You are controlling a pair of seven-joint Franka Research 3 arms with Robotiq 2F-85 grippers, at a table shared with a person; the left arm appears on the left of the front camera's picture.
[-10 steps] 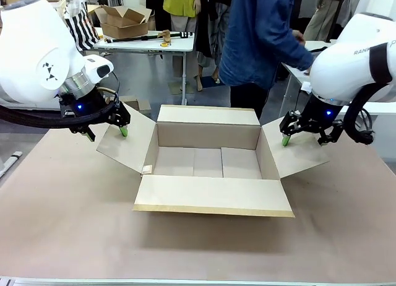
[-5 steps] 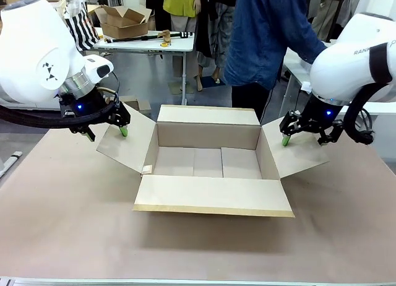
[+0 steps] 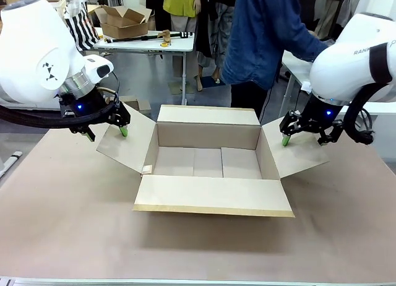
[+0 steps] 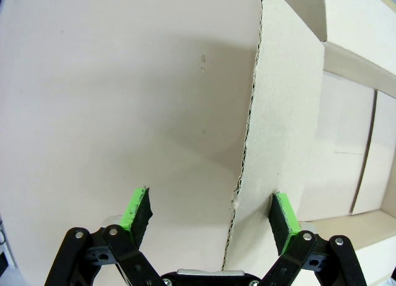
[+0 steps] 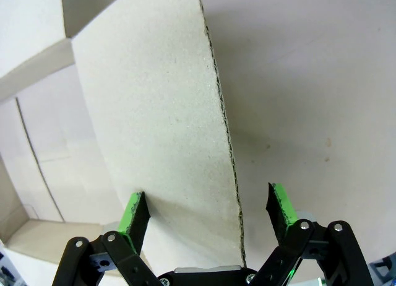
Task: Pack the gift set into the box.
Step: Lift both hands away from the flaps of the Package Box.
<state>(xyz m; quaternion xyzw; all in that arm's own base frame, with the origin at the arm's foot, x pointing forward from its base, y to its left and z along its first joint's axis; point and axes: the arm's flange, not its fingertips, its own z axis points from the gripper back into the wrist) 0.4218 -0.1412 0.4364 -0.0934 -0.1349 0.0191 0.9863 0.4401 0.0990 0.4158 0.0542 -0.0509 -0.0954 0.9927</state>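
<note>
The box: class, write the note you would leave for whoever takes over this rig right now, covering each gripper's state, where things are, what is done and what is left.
Box: mid-table, all four flaps folded out.
Left gripper: jaws open, astride the edge of the left flap, not clamped.
Right gripper: jaws open, astride the edge of the right flap, not clamped.
Done: box is open.
Left: gift set not yet packed into it. The person stands at the far side.
</note>
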